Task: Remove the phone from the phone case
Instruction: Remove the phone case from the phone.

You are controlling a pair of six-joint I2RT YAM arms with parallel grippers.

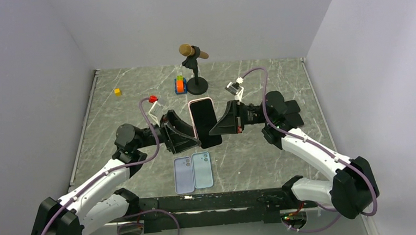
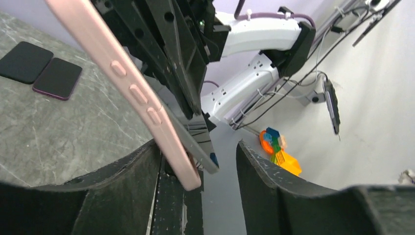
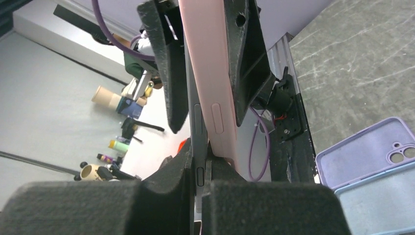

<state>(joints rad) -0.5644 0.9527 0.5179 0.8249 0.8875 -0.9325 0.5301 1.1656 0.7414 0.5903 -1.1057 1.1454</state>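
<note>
Pale walls (image 1: pixel 29 79) close round a grey marbled surface (image 1: pixel 252 164). Raised off it, between the two sets of fingers, is the phone (image 1: pixel 204 123) in its pink phone case (image 2: pixel 132 93).

The right fingers (image 3: pixel 161 205) are narrow, pinched on the phone's thin grey edge. The end of the case sits just beside one of them, apparently outside the pinch. The left fingers (image 2: pixel 122 196) are spread. The buttoned side of the case lies against one finger, and a gap shows before the other.

The step in hand looks like the peel itself. To do it well, the left fingers should probably close on the pink lip alone, not across case and phone together. The case should then be drawn off from the end that seems already parted, working along the long side. The right fingers need a firm, steady pinch without pressing the side buttons. A hard yank could spring the phone loose, so a slow roll of the case is likely safer.

Directly under the fingers, two spare cases, lilac (image 1: pixel 184 174) and pale blue (image 1: pixel 202 169), lie flat side by side. Well beyond the fingertips stand a microphone (image 1: pixel 194 69) and a small block stack (image 1: pixel 180 85). A yellow block (image 1: pixel 117 91) sits apart from them.
</note>
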